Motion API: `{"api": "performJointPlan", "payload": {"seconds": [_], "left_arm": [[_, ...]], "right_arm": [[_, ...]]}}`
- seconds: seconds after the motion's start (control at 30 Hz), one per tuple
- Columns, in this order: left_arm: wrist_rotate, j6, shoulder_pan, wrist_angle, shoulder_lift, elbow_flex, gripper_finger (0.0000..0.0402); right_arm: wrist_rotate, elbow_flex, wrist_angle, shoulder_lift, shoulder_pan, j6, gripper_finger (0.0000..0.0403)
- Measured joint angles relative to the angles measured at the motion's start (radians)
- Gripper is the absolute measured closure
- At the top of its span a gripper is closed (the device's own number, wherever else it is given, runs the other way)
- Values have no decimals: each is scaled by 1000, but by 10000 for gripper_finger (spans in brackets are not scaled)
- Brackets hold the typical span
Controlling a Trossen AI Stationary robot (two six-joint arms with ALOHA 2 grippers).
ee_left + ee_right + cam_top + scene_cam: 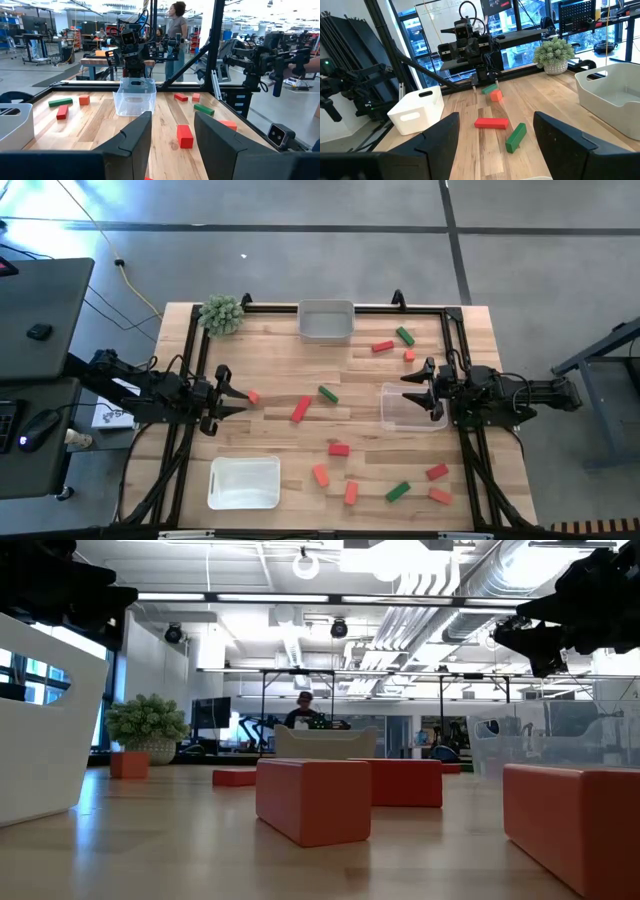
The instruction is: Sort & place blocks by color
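Red, orange-coral and green blocks lie scattered flat on the wooden table. My left gripper hovers open at the table's left side. An orange-coral block lies just past its fingertips, and a long red block and a green block lie farther toward the middle. In the left wrist view the red block shows ahead between the fingers. My right gripper is open at the right side, over a clear tray. Neither gripper holds anything.
A grey tray stands at the far edge beside a spiky green plant ball. A white tray sits near left. More blocks lie far right and near right. A black frame rims the table. People stand in the room beyond.
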Motion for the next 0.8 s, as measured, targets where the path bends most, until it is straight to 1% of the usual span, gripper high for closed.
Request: {"api": "performJointPlan", "payload": {"seconds": [0.37, 0.5, 0.57, 0.8], "left_arm": [[0, 0, 0, 0, 0, 0, 264], [0, 0, 0, 0, 0, 0, 264], [0, 0, 0, 0, 0, 0, 264], [0, 0, 0, 0, 0, 0, 264]], "right_arm": [[20, 0, 7, 0, 0, 1, 158], [26, 0, 46, 0, 0, 60, 158], [46, 0, 70, 0, 0, 96, 158], [185, 0, 166, 0, 0, 215, 158]]}}
